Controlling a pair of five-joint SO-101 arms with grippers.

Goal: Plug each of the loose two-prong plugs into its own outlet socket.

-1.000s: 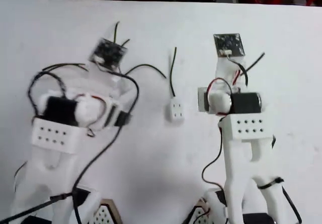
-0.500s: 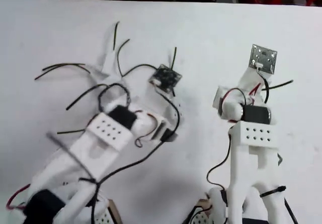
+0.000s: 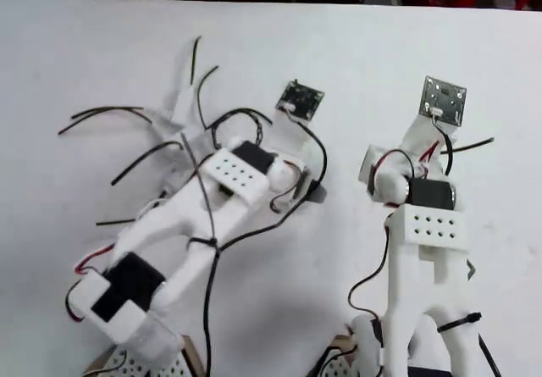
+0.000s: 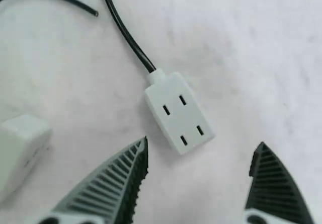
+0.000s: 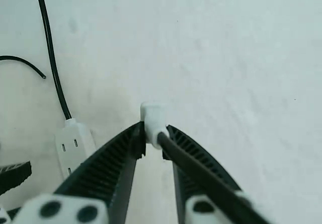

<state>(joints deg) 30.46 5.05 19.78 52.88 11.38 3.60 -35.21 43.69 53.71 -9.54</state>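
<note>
Your left gripper (image 4: 203, 144) hangs with fingers spread wide, just short of the outlet socket (image 4: 178, 112), which lies flat on the table (image 4: 251, 43) (black cord attached). Your right gripper (image 5: 153, 133), at 3 o'clock from the left arm (image 3: 182, 224) in the high view, is clamped on a white plug (image 5: 152, 116).

1. High camera looks steeply down over the table (image 3: 356, 47) from my base side
2. Left wrist camera peers close past my fingers (image 4: 118, 183), downward
3. Right wrist likewise; both share one outlet socket (image 4: 178, 112) (image 5: 74, 146)
</note>
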